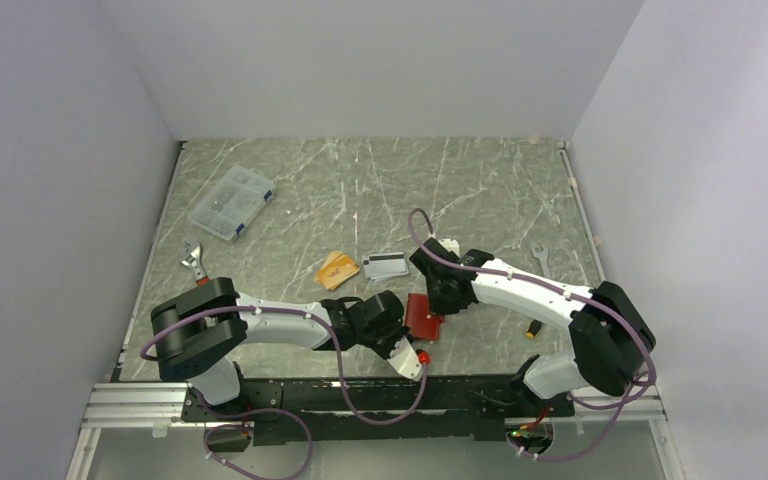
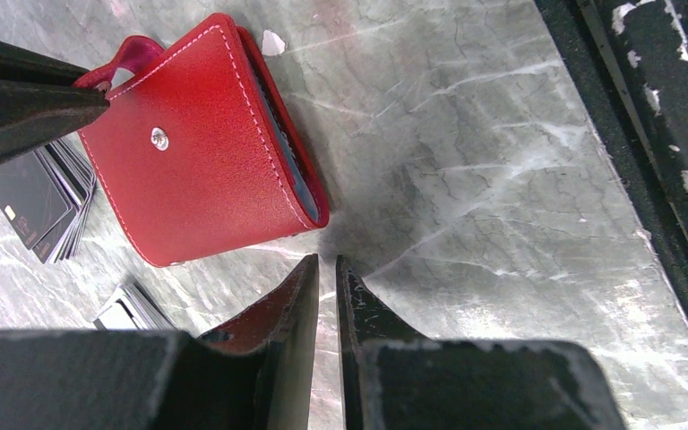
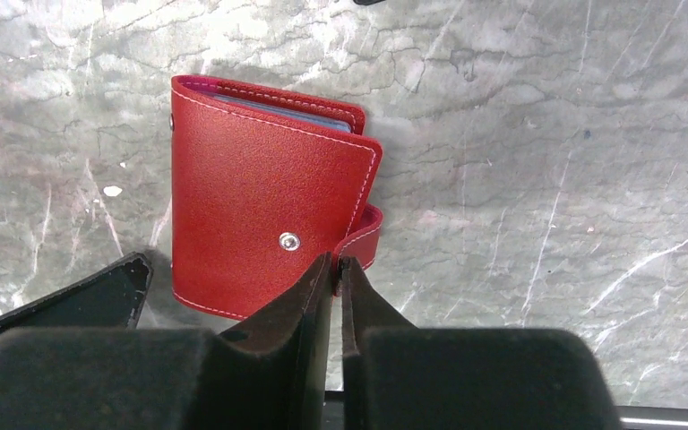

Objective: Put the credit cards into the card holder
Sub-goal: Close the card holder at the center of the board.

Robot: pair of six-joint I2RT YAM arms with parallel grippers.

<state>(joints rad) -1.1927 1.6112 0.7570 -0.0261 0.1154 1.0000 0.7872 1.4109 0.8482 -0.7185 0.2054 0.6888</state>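
Observation:
The dark-red card holder (image 1: 423,318) lies folded shut on the marble table between my two grippers, snap stud up (image 2: 199,148) (image 3: 260,202). My right gripper (image 3: 336,262) (image 1: 439,299) is shut on its snap tab at the holder's edge. My left gripper (image 2: 327,262) (image 1: 405,331) hovers just beside the holder's other side, its jaws a narrow slit apart with only table showing between them. Gold-orange credit cards (image 1: 337,270) and silver-white ones (image 1: 385,265) lie farther back. A fanned stack of dark-looking cards (image 2: 31,202) shows beyond the holder.
A clear compartment box (image 1: 231,202) sits at the back left, an adjustable wrench (image 1: 193,261) at the left edge, a small spanner (image 1: 541,258) and a yellow-black item (image 1: 532,328) on the right. The black base rail (image 2: 663,134) borders the near edge.

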